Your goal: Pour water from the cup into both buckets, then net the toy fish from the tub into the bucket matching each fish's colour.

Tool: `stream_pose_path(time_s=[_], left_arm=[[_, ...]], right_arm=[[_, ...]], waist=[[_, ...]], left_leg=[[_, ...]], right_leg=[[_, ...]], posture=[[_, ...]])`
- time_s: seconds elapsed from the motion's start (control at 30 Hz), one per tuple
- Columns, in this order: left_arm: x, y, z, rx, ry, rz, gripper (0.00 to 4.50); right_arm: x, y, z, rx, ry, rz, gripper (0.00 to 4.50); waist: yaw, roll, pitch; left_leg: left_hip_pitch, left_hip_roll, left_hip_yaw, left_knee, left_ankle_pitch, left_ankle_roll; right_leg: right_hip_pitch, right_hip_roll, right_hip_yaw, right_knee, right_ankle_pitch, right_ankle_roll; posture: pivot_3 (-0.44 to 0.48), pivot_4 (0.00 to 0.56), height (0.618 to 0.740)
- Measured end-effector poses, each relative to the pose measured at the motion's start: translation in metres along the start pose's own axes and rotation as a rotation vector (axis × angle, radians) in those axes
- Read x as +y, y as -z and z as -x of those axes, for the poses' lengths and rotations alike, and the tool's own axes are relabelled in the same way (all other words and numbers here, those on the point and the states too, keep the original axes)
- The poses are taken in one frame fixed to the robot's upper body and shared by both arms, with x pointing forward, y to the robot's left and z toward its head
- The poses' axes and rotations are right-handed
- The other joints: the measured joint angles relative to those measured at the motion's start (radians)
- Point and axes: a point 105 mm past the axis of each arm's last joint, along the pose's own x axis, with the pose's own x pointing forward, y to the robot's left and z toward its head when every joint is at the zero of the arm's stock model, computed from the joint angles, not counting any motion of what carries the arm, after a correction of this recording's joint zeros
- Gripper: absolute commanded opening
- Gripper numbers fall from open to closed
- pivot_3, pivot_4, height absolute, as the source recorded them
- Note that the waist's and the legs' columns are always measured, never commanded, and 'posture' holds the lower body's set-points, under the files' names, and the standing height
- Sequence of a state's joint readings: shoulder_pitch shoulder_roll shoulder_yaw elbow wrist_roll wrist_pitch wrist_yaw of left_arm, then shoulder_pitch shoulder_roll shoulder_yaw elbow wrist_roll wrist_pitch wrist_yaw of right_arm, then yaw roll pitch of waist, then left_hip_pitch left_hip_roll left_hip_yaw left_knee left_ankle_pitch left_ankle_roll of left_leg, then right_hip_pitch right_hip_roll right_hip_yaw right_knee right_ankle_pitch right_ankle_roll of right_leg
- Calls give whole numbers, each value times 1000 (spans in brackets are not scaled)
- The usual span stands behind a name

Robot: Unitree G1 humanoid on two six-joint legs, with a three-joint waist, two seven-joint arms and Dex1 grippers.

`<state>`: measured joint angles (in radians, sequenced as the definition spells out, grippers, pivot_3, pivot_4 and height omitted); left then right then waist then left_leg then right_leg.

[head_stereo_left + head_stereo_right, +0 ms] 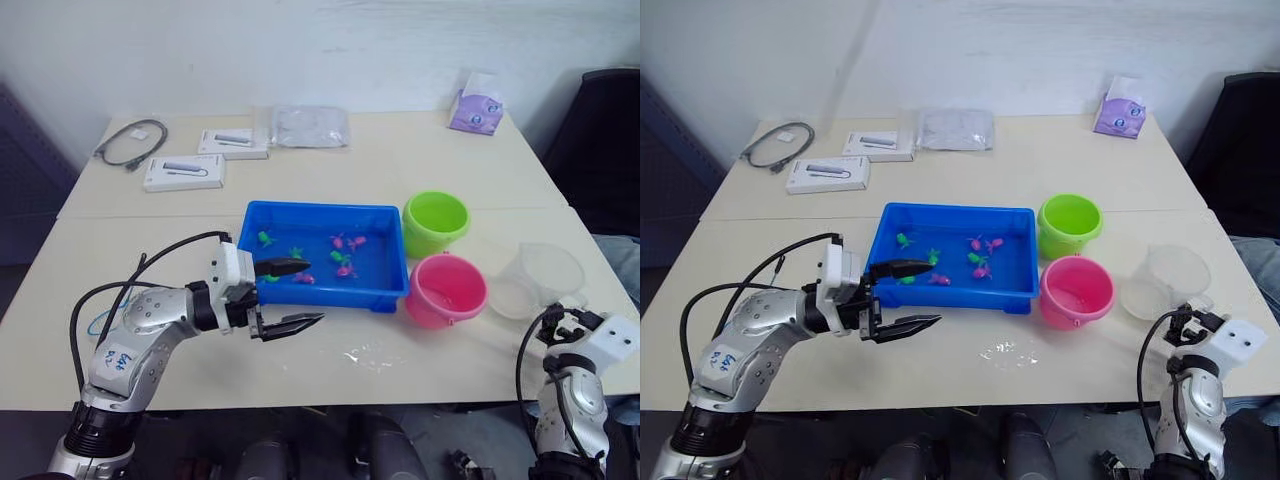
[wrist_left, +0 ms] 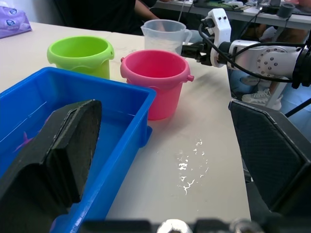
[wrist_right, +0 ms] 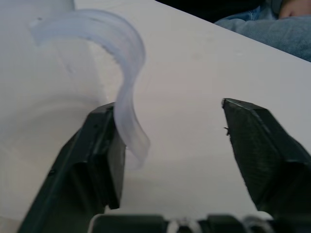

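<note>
Tub (image 1: 385, 300) mid-tabletop (image 1: 420, 170), roughly eight toy fish (image 1: 343, 269) inside. Two buckets beside it: green (image 1: 435, 222), pink (image 1: 446, 290). One cup (image 1: 540, 280) beyond. Left gripper (image 1: 290, 296) wide at tub's edge; right gripper (image 3: 170, 145) wide beside cup handle

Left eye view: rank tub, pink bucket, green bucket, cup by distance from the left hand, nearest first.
From the left hand:
1. Tub, right beside the hand; its upper finger reaches over the tub's near-left rim.
2. Pink bucket, beyond the tub's right end, near side.
3. Green bucket, behind the pink one, against the tub's far-right corner.
4. Cup, farthest right, by the right hand.
</note>
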<state>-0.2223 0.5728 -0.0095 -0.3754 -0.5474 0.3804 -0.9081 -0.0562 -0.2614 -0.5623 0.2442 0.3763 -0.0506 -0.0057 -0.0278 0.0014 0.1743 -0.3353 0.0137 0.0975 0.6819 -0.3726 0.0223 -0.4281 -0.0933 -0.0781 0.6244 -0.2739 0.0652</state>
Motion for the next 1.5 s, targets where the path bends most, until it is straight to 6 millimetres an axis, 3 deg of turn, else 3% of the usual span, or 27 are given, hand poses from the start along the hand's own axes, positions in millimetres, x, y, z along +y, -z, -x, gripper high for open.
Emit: stream_pose_path(time_s=[0.13, 0.43, 0.53, 0.67, 0.73, 0.93, 1.27, 1.5], left_arm=[[0, 0, 0, 0, -3, 0, 4500], [3, 7, -2, -3, -14, 14, 4500], [3, 5, -5, -16, -9, 12, 4500], [5, 3, -8, -30, 22, 27, 4500], [4, 1, -9, -39, 46, 24, 4500], [3, -4, -12, -51, 99, 14, 4500], [4, -1, -20, -74, 129, 67, 4500], [4, 4, -19, -72, 110, 91, 4500]], right_arm=[[5, -5, -2, -27, -21, -13, 35], [4, -14, 2, -44, -33, -16, 35], [2, -34, 6, -92, -99, 77, 35], [7, -81, 16, -188, -295, 390, 35], [8, -97, 18, -218, -344, 463, 35], [16, -130, 21, -264, -452, 680, 35], [42, -158, 20, -362, -512, 914, 35], [61, -152, 20, -405, -563, 1041, 35]], waist=[[1, 0, 0], [0, 1, 1], [3, 2, 1], [6, 2, 1], [3, 2, 2], [3, 2, 2], [12, -1, 3], [25, -1, 3]], left_leg=[[0, 0, 0, 0, 0, 0], [0, 0, 0, 0, 0, 0], [-1, 0, 0, 0, 0, 0], [-1, 0, 0, 0, 0, 1], [-1, 0, 0, 0, 0, 1], [0, 0, 0, 0, 0, 0], [-1, -1, 0, 0, 0, 0], [-1, -1, 1, 0, 1, 0]], right_leg=[[0, 0, 0, 0, 0, 0], [0, 0, 0, 0, 0, 0], [0, -1, 0, -1, 0, 0], [1, 0, 0, -2, 1, 2], [1, 0, 0, -2, 1, 2], [1, 1, 0, -2, 1, 2], [1, 1, 0, -3, 1, 3], [0, 1, 0, -4, 1, 3]], posture=[[0, 150, 740], [0, 150, 740], [0, 150, 740], [0, 150, 740], [0, 150, 740], [0, 150, 740], [0, 150, 740], [0, 150, 740]])
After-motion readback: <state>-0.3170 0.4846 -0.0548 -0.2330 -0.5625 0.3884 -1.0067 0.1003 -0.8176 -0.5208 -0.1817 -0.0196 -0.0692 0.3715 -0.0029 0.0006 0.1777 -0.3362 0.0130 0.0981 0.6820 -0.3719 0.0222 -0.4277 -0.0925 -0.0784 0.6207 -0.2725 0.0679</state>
